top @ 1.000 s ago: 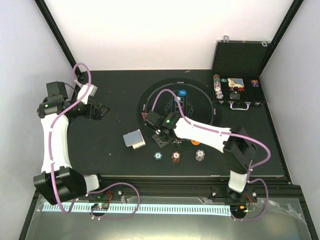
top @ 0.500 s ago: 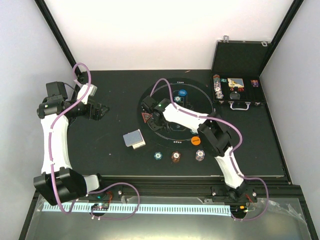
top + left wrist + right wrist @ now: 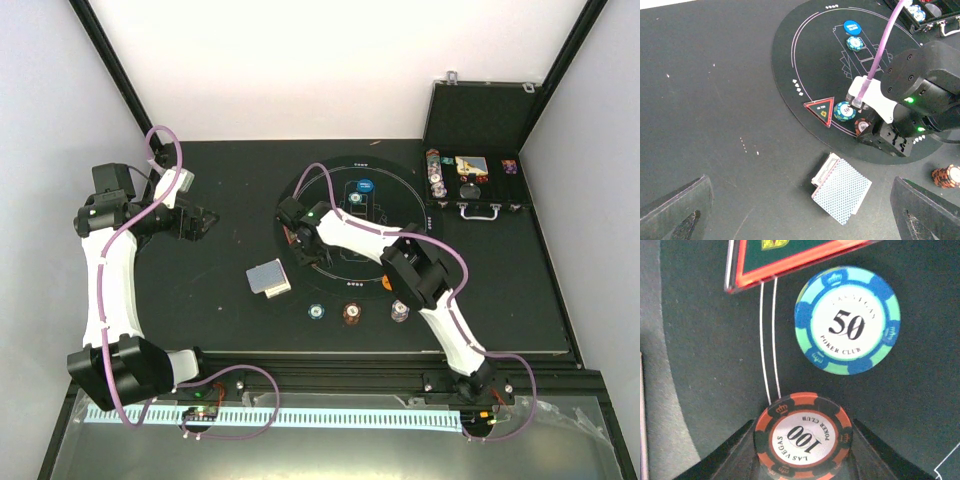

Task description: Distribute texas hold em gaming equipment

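Your right gripper (image 3: 802, 445) is part closed on the 100 chip (image 3: 802, 436), just inside the mat's (image 3: 810, 60) left edge, beside the 50 chip (image 3: 847, 320) and triangle (image 3: 790, 257). Your left gripper (image 3: 203, 222) gapes wide and empty, well left of the mat. The cards (image 3: 841, 194) lie just off the mat.

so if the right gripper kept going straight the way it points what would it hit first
Probably the black mat by its white lines, with the red chip the right gripper holds touching first. The blue-green chip sits just right of that path, the red triangle beyond; depth is unclear.
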Robot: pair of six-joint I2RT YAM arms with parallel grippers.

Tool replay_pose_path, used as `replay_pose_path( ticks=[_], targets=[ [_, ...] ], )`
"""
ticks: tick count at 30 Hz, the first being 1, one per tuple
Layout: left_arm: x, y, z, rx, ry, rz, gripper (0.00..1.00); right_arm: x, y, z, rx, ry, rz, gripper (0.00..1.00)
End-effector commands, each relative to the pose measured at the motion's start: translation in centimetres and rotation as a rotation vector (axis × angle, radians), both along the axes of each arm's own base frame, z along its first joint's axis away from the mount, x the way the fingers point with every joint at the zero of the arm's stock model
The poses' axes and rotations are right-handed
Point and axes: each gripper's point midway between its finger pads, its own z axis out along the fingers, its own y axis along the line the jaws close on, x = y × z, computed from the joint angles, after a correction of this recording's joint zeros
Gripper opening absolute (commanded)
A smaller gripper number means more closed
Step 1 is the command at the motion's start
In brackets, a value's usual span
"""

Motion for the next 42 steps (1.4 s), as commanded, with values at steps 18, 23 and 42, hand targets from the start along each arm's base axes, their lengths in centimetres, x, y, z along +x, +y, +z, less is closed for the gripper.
replay_pose_path(
  ticks=[18, 23, 42],
  targets=[
    [-0.1, 0.0, 1.8, 0.008, -0.047, -0.011, 0.99, -8.1, -7.5, 7.2, 0.081, -0.022, -0.053, 0.80],
    [0.0, 0.0, 1.6, 0.000, -0.042, -0.013, 0.99, -12.1, -9.7, 6.3, 0.048, 0.012, -0.050, 0.85],
    [0.0, 0.0, 1.6, 0.006, -0.041, -0.011, 0.99, -16.3, -8.9, 3.1, 0.058, 0.115, 0.008, 0.78]
  ],
)
